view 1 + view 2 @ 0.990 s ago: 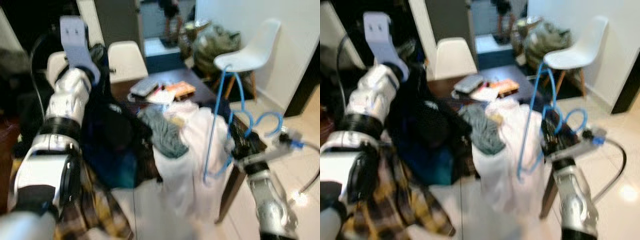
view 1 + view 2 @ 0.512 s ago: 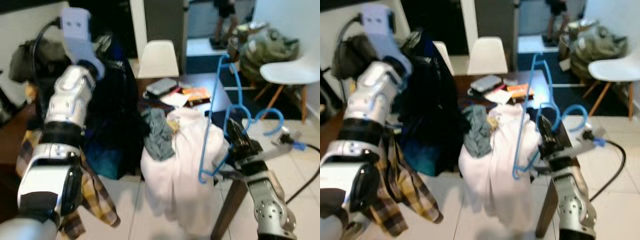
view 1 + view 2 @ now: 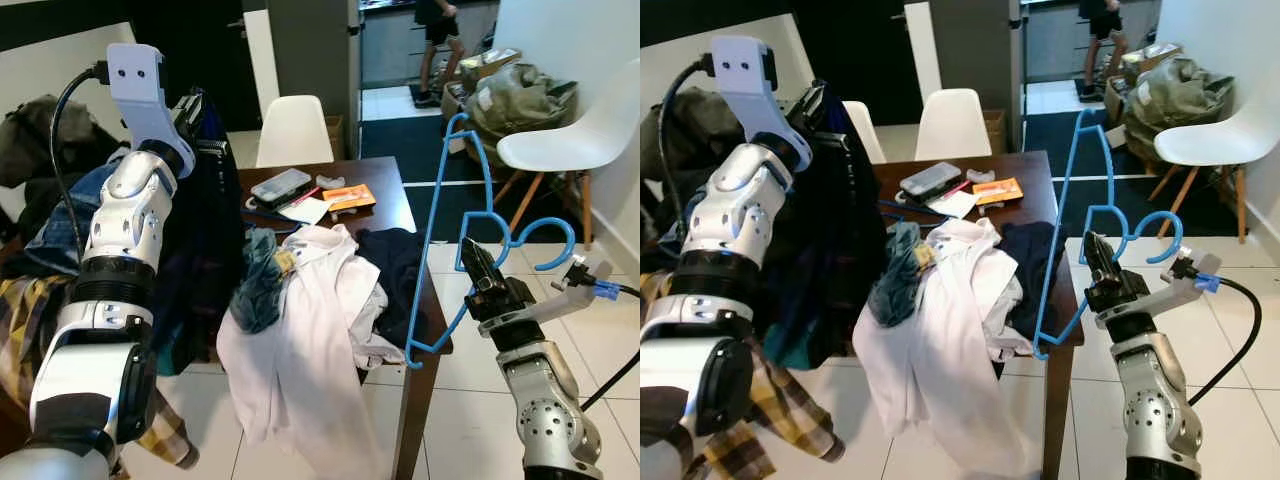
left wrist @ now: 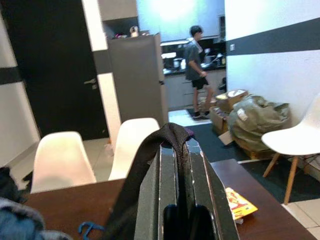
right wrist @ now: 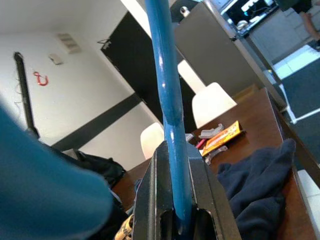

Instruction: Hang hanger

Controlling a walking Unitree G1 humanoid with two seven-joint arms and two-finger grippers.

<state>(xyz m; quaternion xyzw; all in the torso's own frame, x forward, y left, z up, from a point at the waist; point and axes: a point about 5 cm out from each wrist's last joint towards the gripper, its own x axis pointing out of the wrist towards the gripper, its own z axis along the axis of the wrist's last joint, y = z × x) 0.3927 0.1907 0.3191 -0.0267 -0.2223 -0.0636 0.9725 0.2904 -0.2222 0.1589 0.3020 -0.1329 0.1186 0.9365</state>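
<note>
The right gripper (image 3: 478, 268) stands at about 4 o'clock of the scene, off the near right corner of the desk (image 3: 392, 195), its jaws clamped on the blue hanger (image 3: 440, 215). The hanger is held upright and slightly tilted, its hook end curling toward 3 o'clock beside the gripper and its long bar rising toward the white chair (image 3: 585, 140) at 2 o'clock. Its lower corner hangs just past the desk's edge, over bare floor tiles (image 3: 470, 420); the open room for moving lies there and on toward the right.

The left gripper (image 4: 176, 165) is raised at 10 o'clock, jaws pressed together on the strap of a dark garment (image 3: 205, 230) that hangs down the desk's left side. A white shirt (image 3: 300, 350) spills over the near edge of the desk toward the floor, with a teal cloth (image 3: 258, 290) and a dark navy cloth (image 3: 398, 270) bunched beside it. Flat packets and a grey case (image 3: 280, 186) lie at the far end, before another white chair (image 3: 294, 130). A person (image 4: 196, 65) stands far back by the kitchen counters.

Against the picture of a second ago, the whole scene has swung and sharpened as the camera moved: the desk top is now plainly seen, and the hanger remains in the same grip. No lettering on the packets can be read.
</note>
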